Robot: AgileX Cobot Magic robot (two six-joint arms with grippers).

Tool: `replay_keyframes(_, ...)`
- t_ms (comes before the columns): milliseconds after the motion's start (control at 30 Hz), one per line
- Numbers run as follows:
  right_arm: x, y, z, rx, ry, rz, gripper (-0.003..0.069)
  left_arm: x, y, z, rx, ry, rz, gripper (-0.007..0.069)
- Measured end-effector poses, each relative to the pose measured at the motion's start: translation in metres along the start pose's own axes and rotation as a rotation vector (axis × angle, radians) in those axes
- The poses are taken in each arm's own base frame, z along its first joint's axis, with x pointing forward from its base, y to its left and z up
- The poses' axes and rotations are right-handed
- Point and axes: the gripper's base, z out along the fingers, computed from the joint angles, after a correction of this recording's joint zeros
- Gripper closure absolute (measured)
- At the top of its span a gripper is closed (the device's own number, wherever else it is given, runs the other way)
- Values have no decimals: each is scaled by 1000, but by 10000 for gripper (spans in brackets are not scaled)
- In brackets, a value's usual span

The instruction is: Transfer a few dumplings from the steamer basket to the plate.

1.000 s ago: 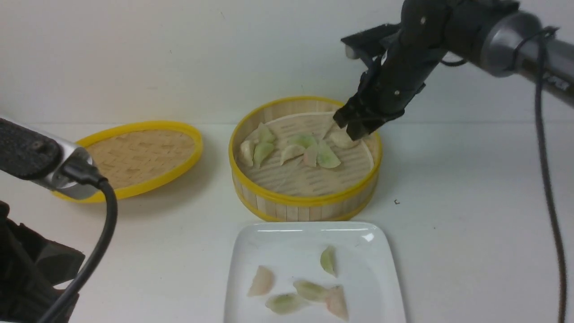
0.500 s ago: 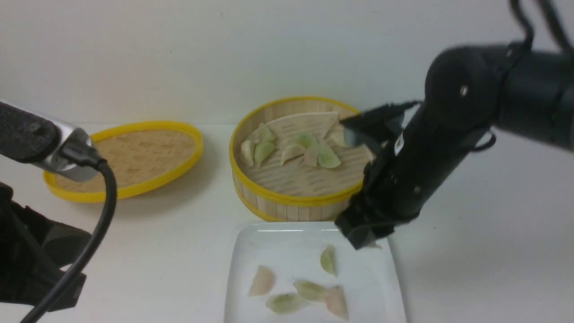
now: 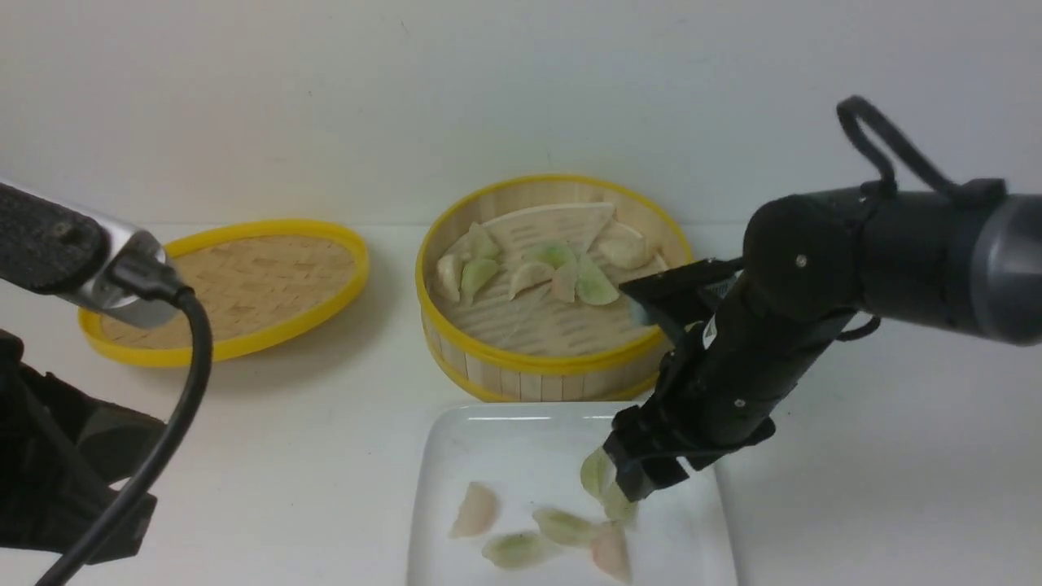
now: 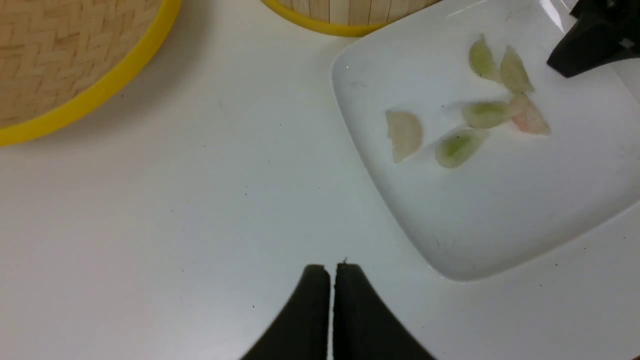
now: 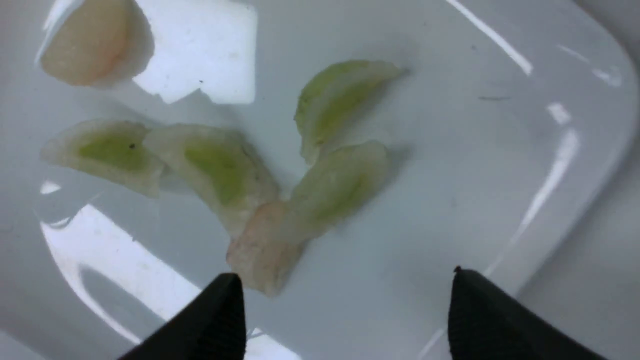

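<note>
The plate (image 3: 444, 456) is the landmark: glossy, white and square, with rounded corners. On it lie 6 dumplings. 1 pale pink dumpling (image 3: 475, 511) sits apart from the others, toward the plate's left side. The other 5 make a loose cluster nearer the plate's middle: 4 greenish dumplings (image 5: 337, 187) and 1 pinkish dumpling (image 5: 265, 250). In the right wrist view, 1 of the greenish ones overlaps the end of the pinkish one.

The right gripper (image 5: 347, 276) is released, its 2 fingers spread wide with nothing between them. It hangs over the right part of the plate, close to the cluster, its arm reaching in from the plate's right side. The front view hides part of the plate behind it.

The left gripper (image 4: 332, 270) is clenched, its 2 fingertips brought together and holding nothing. It is to the left of the plate and well apart from the dumplings there.

Just beyond the plate's far edge stands the steamer basket (image 3: 562, 370), round and yellow-rimmed, with pale slatted walls. Several more dumplings (image 3: 596, 282), green, whitish and pinkish, rest inside it; some overlap, so their exact number cannot be told. The shallow woven lid (image 3: 252, 281) lies beyond the plate and off to its left, its yellow rim around a bamboo weave. The white table (image 3: 317, 456) shows on both sides of the plate.
</note>
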Motion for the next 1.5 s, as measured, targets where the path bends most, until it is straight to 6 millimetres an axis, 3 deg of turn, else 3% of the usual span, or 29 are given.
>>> replay_keyframes(33, 2, 1, -14, 13, -29, -5, 228, 0, 0, 0, 0, -2, -2, 631)
replay_keyframes(133, 18, 5, -91, 75, -224, -19, 450, -2, 0, 0, 1, -20, -6, 631)
replay_keyframes(167, 19, 6, -96, 73, -241, -15, 465, -2, 0, 0, 1, -20, -6, 631)
replay_keyframes(200, 35, 7, -134, 101, -360, -6, 561, -4, 0, 0, 3, -40, -8, 631)
replay_keyframes(267, 70, 8, -184, 128, -547, 16, 635, -6, 0, 0, 5, -67, -14, 631)
replay_keyframes(367, 133, 6, -235, 145, -837, 47, 664, -10, -1, -1, 9, -113, -30, 631)
replay_keyframes(400, 168, 3, -248, 144, -981, 56, 670, -13, -1, -1, 12, -142, -40, 631)
replay_keyframes(433, 173, 2, -246, 151, -990, 54, 670, -14, -1, -1, 12, -150, -42, 631)
replay_keyframes(467, 210, -1, -250, 147, -1148, 38, 671, -17, -1, -2, 16, -185, -47, 631)
replay_keyframes(533, 246, -5, -249, 140, -1300, 14, 672, -20, -1, -2, 19, -217, -49, 631)
replay_keyframes(700, 291, -14, -208, 84, -1433, 37, 673, -27, -2, -4, 27, -302, -55, 631)
replay_keyframes(833, 296, -18, -182, 65, -1472, 29, 673, -28, -3, -10, 55, -374, -74, 631)
replay_keyframes(933, 295, -17, -178, 55, -1485, 22, 673, -16, -4, -19, 75, -433, -85, 631)
replay_keyframes(1033, 294, -16, -181, 45, -1513, 12, 673, 4, -2, -26, 78, -480, -90, 631)
replay_keyframes(1300, 294, -16, -181, 55, -1520, 4, 673, 85, 5, -41, 98, -684, -157, 631)
replay_keyframes(1500, 294, -16, -181, 58, -1520, 2, 673, 110, 7, -46, 114, -764, -166, 631)
